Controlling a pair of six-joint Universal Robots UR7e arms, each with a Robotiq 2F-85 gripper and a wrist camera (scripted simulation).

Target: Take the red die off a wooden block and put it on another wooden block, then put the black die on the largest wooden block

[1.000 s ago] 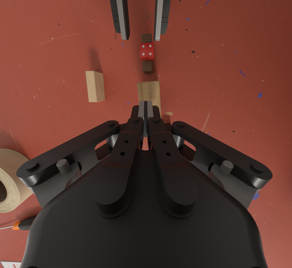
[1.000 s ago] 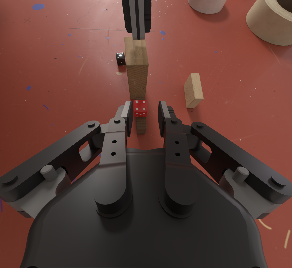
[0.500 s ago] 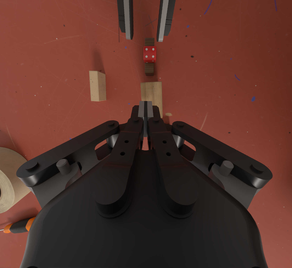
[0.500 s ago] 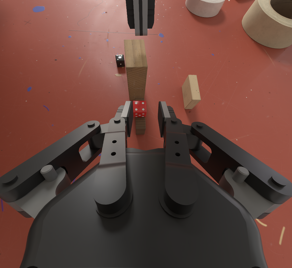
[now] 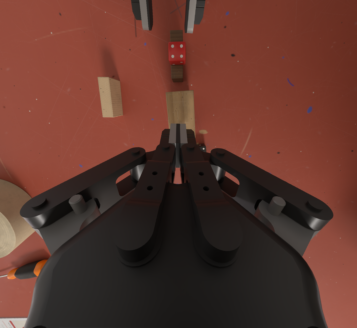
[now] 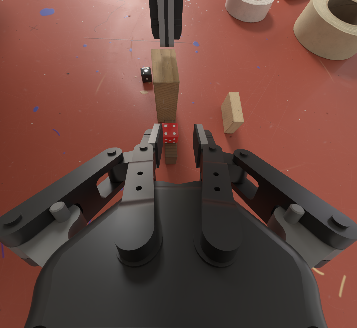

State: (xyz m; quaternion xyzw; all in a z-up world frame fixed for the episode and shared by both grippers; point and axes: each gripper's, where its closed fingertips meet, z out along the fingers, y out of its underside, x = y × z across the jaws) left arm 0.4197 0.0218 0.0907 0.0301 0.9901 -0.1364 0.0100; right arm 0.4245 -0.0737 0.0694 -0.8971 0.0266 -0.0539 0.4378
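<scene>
In the left wrist view, the left gripper (image 5: 177, 133) has its fingers pressed together on nothing, hovering over the near end of the big block (image 5: 180, 107). Beyond it the red die (image 5: 176, 53) sits on the dark block (image 5: 176, 73), with the right gripper (image 5: 168, 28) spread above it; a small pale block (image 5: 110, 97) lies well apart to the left. In the right wrist view, the right gripper (image 6: 176, 133) is open around the red die, one pad just beside its left face, the other clear of it. The black die (image 6: 146, 74) rests on the table just beside the big block (image 6: 165, 84). The die looks light, rigid and smooth, so it may slip; pinching two opposite flat faces squarely at mid-height seems safest, since its narrow perch (image 6: 171, 154) could tip.
</scene>
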